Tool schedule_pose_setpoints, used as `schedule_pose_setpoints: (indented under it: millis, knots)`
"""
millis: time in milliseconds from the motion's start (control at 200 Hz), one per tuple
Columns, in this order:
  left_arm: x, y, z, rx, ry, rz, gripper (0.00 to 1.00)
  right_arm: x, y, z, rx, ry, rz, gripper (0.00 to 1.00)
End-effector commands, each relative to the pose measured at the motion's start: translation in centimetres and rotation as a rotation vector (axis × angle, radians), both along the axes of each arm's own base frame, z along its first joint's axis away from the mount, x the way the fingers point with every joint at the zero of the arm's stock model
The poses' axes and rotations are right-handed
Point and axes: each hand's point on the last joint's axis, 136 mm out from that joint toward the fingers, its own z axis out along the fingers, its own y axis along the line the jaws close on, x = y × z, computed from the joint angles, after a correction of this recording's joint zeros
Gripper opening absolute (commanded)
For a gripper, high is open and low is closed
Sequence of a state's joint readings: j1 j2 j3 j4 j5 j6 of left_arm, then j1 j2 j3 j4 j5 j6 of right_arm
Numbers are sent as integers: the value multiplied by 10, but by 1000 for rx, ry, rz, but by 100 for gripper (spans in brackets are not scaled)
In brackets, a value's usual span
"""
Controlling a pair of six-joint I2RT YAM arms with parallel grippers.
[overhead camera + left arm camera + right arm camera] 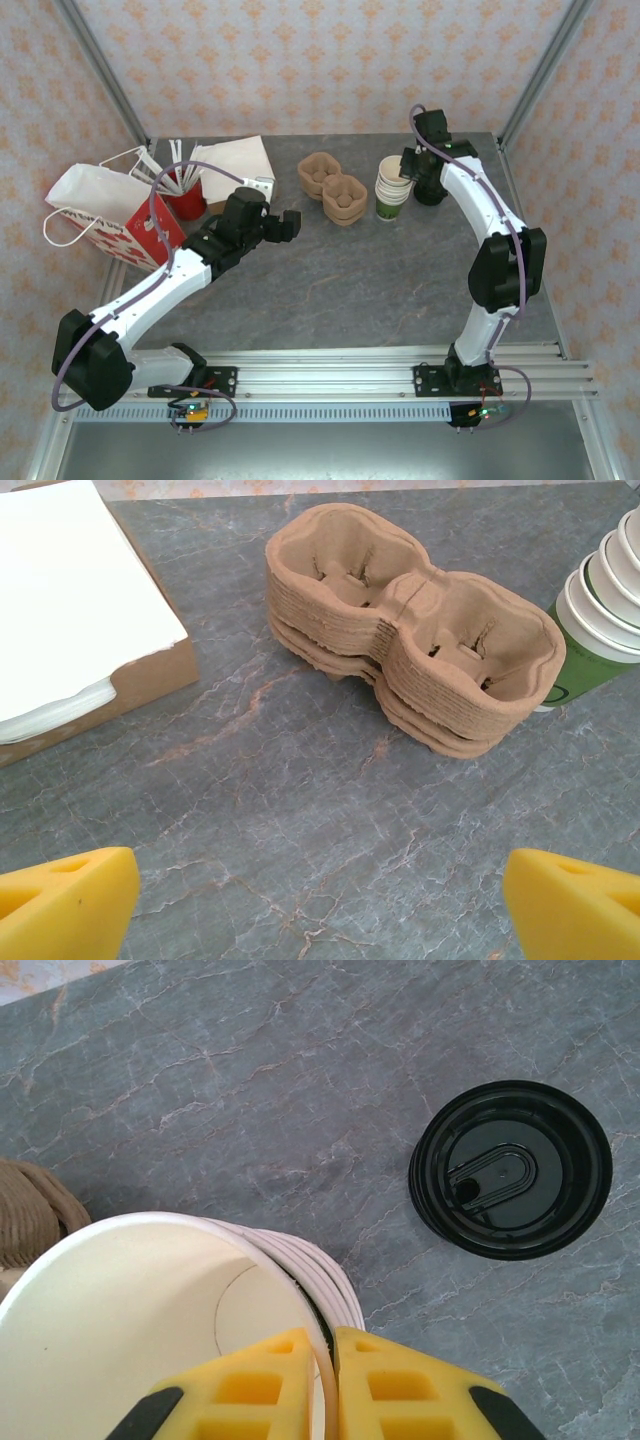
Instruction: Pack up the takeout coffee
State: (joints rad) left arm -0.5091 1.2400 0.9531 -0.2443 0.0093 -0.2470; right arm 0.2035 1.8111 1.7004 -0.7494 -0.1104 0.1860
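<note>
While left fingers (70, 895) gape, right fingers (250, 1390) pinch the top cup (120, 1340).

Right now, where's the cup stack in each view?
Top external: cup stack back right of centre.
Left wrist: cut off at the right edge.
Right wrist: lower left, seen from above, rim pinched by the right end effector.
Landmark: brown carrier trays, just left of the stack in all three.
</note>
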Motion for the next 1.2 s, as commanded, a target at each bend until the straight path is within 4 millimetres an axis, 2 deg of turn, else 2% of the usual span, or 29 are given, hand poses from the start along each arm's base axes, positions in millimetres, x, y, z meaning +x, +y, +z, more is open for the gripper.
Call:
schedule_pose_setpoints:
  millis: [0, 195, 330, 485, 666, 736, 796, 851, 916, 1061, 1196]
  knots:
    - [1, 3, 5, 3, 1, 30, 94, 0, -1, 22, -13, -37, 5, 14]
    - [1, 3, 3, 5, 5, 32, 94, -1, -1, 32, -10, -49, 6, 12]
    - [1, 3, 3, 7, 6, 30, 94, -3, -1, 49, -3, -81, 6, 12]
    - [0, 3, 5, 0, 6, 31, 94, -12, -4, 86, 5, -146, 3, 11]
    - [0, 3, 10, -13, -2, 33, 94, -34, -4, 146, 24, -265, 10, 10]
    - [0, 3, 13, -22, -5, 36, 94, -50, 8, 164, 45, -302, 50, 10]
    - [-1, 4, 16, -25, -10, 46, 94, -68, 23, 169, 50, -309, 102, 10]
    - [-1, 8, 19, -22, -17, 60, 95, -86, 40, 164, 72, -298, 154, 10]
    - [-2, 17, 19, -3, -26, 103, 95, -104, 62, 148, 110, -273, 212, 10]
    - [-8, 52, 21, 63, -56, 253, 97, -136, 115, 91, 127, -187, 331, 10]
    - [-14, 77, 21, 67, -71, 345, 98, -146, 154, 41, 100, -139, 400, 10]
